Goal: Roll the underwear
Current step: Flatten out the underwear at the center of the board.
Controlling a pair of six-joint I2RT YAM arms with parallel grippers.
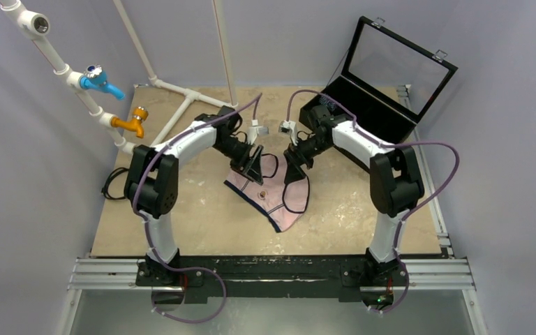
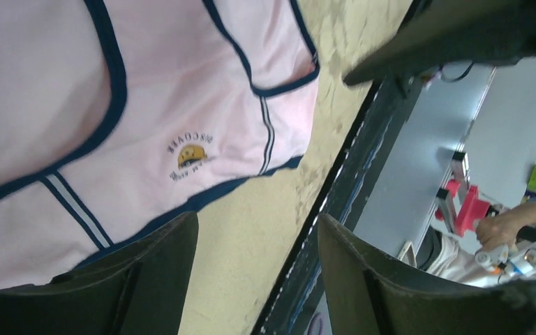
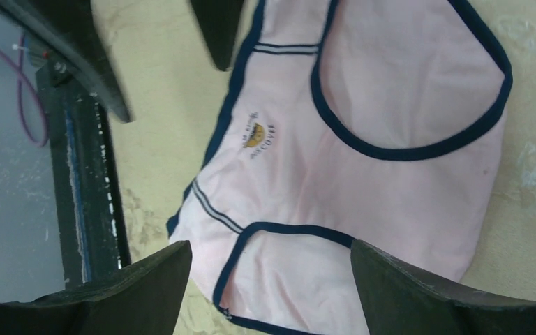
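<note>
Pale pink fabric briefs with navy trim (image 1: 269, 192) lying flat and unrolled on the beige counter (image 1: 181, 223) between the arms; small yellow emblem (image 3: 255, 135) lettered "DISCOVER". Left claw (image 2: 255, 220) and right claw (image 3: 271, 244) both open, holding nothing

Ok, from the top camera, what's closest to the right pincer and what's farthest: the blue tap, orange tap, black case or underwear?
From the right pincer:
1. underwear, just beneath it, mid-table
2. black case, back right
3. orange tap, far left
4. blue tap, farther back left
</note>
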